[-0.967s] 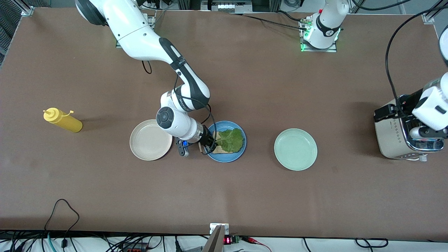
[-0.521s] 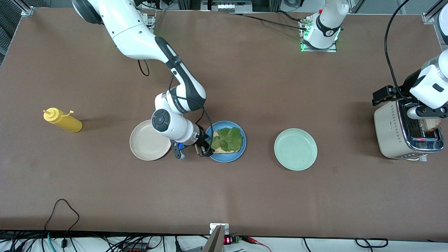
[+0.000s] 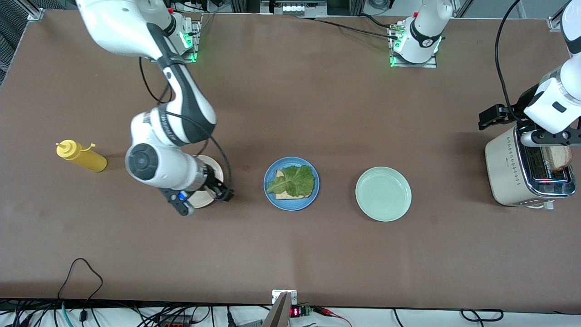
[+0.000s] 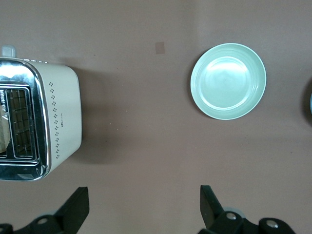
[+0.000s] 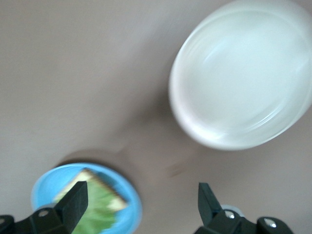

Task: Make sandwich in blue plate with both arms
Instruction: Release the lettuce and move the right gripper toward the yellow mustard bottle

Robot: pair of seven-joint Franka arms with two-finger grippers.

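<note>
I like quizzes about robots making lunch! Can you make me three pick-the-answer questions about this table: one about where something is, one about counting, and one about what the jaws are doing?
1. Where is the lettuce leaf?
A. on the bread on the blue plate
B. on the mint-green plate
C. in the toaster

2. How many plates are on the table?
A. one
B. two
C. three

3. What is the right gripper doing?
A. squeezing the mustard bottle
B. jaws open, holding nothing
C. carrying a slice of bread

Answers:
1. A, the green leaf lies on a slice of bread in the blue plate.
2. C, the cream plate, the blue plate and the mint-green plate stand in a row.
3. B, the right wrist view shows its jaws wide apart with nothing held between them.
</note>
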